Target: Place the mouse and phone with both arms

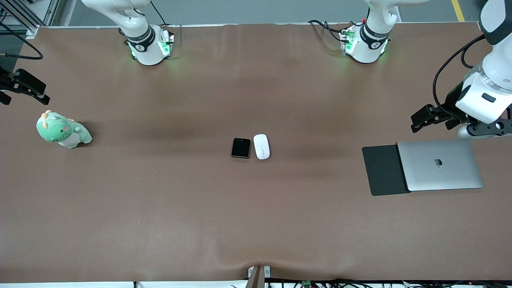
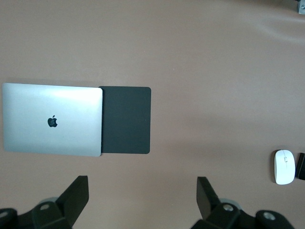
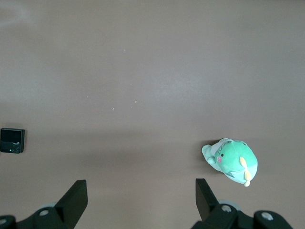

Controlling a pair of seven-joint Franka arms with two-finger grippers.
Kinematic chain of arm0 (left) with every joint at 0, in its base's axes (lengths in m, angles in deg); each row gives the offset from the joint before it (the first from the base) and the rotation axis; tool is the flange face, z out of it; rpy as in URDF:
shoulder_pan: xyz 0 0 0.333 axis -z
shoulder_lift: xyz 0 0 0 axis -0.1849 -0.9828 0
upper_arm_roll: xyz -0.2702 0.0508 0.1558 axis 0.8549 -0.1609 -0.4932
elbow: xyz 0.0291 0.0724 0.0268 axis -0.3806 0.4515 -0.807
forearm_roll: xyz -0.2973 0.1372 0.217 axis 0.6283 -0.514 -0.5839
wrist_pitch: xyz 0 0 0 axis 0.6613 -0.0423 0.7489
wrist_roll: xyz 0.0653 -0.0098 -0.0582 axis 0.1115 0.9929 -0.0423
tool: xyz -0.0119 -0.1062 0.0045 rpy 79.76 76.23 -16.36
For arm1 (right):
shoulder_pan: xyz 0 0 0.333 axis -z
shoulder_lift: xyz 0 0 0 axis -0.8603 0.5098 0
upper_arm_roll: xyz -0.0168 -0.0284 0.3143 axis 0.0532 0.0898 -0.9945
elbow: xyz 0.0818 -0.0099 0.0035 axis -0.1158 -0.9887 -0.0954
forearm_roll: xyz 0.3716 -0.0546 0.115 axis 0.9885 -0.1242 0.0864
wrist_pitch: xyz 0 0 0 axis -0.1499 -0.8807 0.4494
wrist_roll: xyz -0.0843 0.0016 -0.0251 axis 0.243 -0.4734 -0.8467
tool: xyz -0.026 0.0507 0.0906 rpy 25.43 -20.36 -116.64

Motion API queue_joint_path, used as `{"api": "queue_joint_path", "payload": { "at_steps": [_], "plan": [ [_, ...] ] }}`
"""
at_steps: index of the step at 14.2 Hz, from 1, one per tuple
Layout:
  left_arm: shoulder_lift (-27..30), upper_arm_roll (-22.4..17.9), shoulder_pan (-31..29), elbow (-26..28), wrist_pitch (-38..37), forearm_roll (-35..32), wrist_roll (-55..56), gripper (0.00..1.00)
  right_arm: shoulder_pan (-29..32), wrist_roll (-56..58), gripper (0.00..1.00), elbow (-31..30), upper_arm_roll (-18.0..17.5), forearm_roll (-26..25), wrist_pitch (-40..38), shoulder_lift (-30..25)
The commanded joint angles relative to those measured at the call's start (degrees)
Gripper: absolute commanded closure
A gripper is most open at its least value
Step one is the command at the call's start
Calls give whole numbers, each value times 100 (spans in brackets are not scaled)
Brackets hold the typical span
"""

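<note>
The white oval mouse [image 1: 261, 146] and the small black phone [image 1: 240, 148] lie side by side, almost touching, at the table's middle. The phone is on the side toward the right arm's end. My left gripper [image 1: 424, 118] is open and empty, up over bare table by the laptop at the left arm's end. In its wrist view [image 2: 143, 191] the mouse [image 2: 284, 167] and a sliver of the phone [image 2: 301, 166] show far off. My right gripper [image 1: 22, 90] is open and empty, over bare table at the right arm's end. Its wrist view [image 3: 141, 191] shows the phone [image 3: 12, 140] far off.
A closed silver laptop [image 1: 440, 164] lies at the left arm's end, overlapping a flat matte black pad [image 1: 382, 170]. Both show in the left wrist view: the laptop [image 2: 52, 119] and the pad [image 2: 126, 119]. A green plush toy [image 1: 64, 131] [image 3: 232, 161] sits at the right arm's end.
</note>
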Motion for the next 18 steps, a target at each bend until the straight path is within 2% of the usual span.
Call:
{"api": "queue_joint_path", "payload": {
  "at_steps": [1, 4, 12, 15, 18],
  "plan": [
    [-41, 13, 10, -93, 34, -61, -91, 0, 7, -653, 0, 122, -53, -201, -113, -61],
    [-41, 13, 28, -93, 25, -61, -100, 0, 68, -457, 0, 123, -10, -344, -157, -60],
    [-199, 22, 45, -67, 166, -44, -4, 0, 33, -536, 0, 237, -18, -89, -140, -8],
    [-296, 22, 246, -32, 315, -17, 171, 0, 77, -535, 0, 237, -18, -71, -26, 124],
    [-585, 22, 659, -5, 614, -61, 795, 0, 77, -474, 0, 211, -18, -54, -70, 124]
  ]
}}
